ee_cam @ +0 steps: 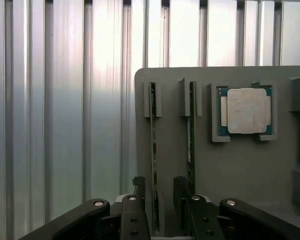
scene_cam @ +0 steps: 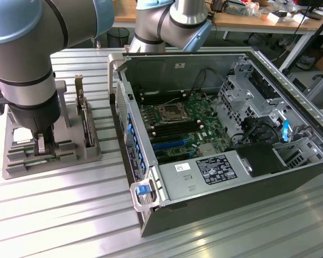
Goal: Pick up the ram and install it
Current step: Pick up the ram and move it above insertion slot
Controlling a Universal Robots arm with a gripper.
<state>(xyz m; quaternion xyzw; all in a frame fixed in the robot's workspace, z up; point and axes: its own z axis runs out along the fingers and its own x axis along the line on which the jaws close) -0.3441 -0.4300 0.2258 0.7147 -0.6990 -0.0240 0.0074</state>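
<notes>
Now | jaws: open, straddling ram [ee_cam: 153, 142], not touching | ram: on edge in grey holder [ee_cam: 235, 170], beside twin [ee_cam: 190, 130] | holder: on table [ee_cam: 65, 125], at exterior view's left of case [scene_cam: 247, 203]

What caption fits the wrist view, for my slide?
Open hand straddles one ram standing in the gray holder; processor nearby.
</notes>
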